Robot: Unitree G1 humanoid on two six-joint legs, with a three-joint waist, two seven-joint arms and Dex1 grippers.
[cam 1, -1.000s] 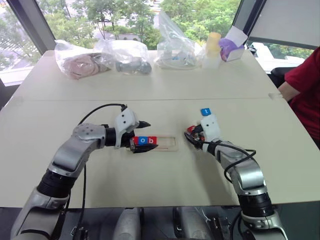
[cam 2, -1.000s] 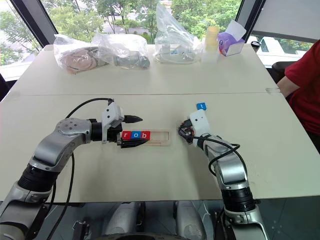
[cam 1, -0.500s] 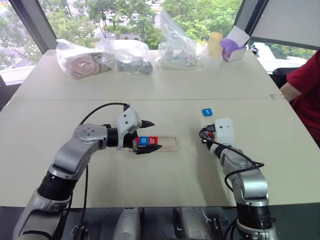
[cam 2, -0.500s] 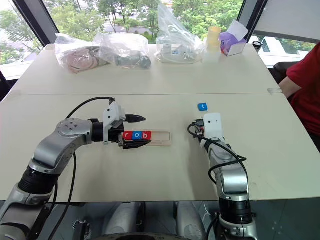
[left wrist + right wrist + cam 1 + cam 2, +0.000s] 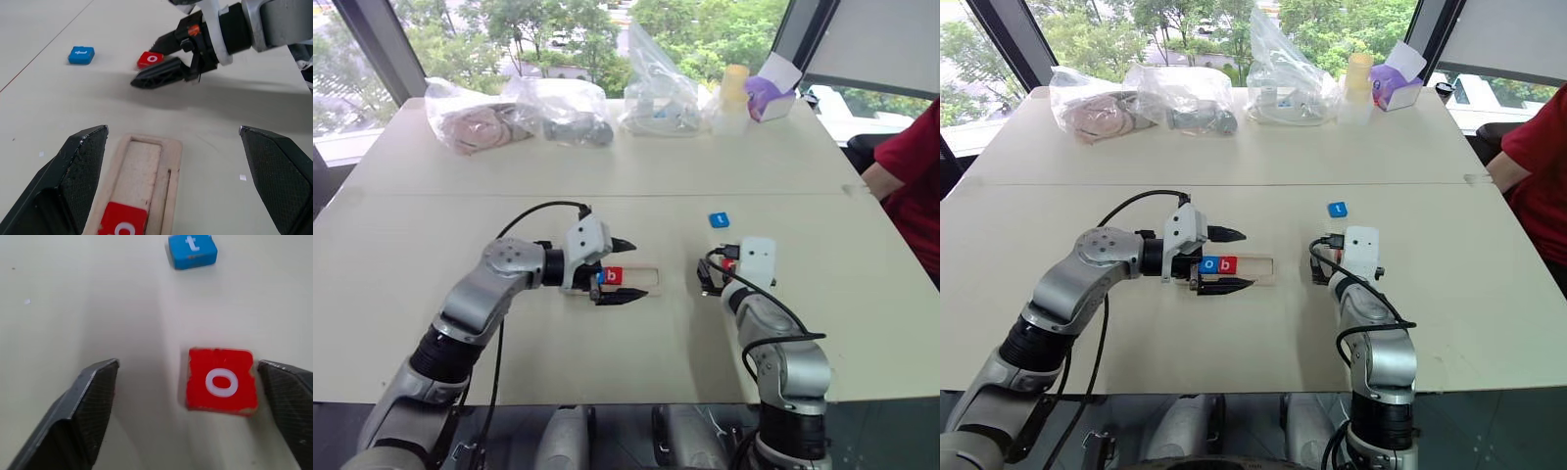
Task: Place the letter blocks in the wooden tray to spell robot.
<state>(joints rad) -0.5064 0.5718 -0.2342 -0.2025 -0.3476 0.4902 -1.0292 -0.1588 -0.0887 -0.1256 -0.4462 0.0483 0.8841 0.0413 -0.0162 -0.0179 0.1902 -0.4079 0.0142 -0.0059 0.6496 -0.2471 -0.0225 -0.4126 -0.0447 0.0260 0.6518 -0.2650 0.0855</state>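
Now that the right gripper (image 5: 186, 396) has spread open, the released red o block (image 5: 221, 381) lies outside the wooden tray (image 5: 1255, 269); regrasp required.

Pale tabletop (image 5: 607, 362). Left tool (image 5: 625, 269), black fingers spread wide, straddles narrow pale-wood tray (image 5: 644, 278); blue tile (image 5: 600, 276) & red "b" tile (image 5: 614, 276) lie inside, rest of tray's left end hidden by tool. Small blue "t" tile (image 5: 719, 220) lies loose, just beyond right arm's white wrist housing (image 5: 755, 260). Clear plastic bags (image 5: 553, 108) along far edge. Person's red sleeve (image 5: 913, 176) at right.
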